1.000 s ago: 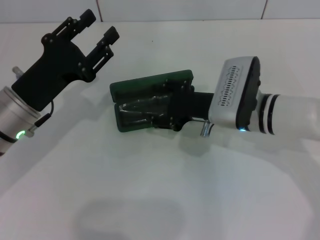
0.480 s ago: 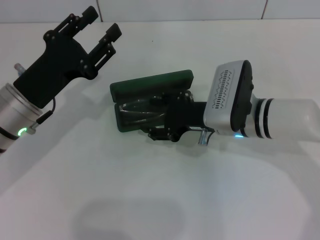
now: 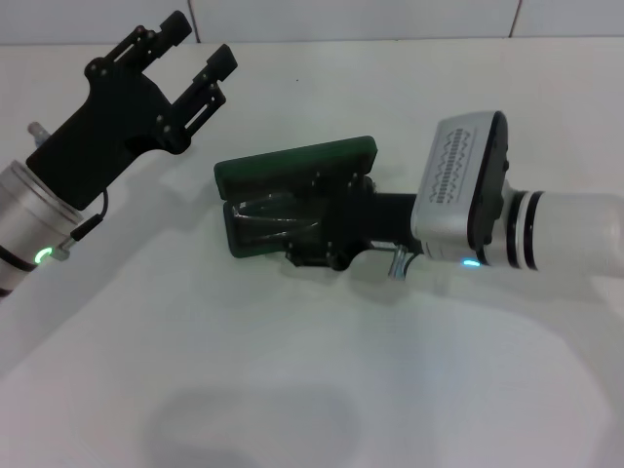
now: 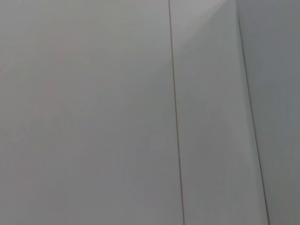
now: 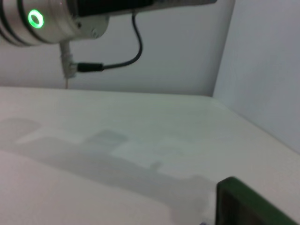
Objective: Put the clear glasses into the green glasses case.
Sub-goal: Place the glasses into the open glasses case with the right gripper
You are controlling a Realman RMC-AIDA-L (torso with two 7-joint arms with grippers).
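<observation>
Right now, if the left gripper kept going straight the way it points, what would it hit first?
Probably nothing on the table: the left gripper, open and raised, points toward the back wall, away from the green case. Depth is unclear.

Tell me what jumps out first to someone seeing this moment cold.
The open green glasses case lies mid-table with the right gripper reaching into its lower half from the right, hiding much of the inside. The left gripper hangs raised at the far left, fingers spread, holding nothing. Clear glasses can't be made out for certain.
</observation>
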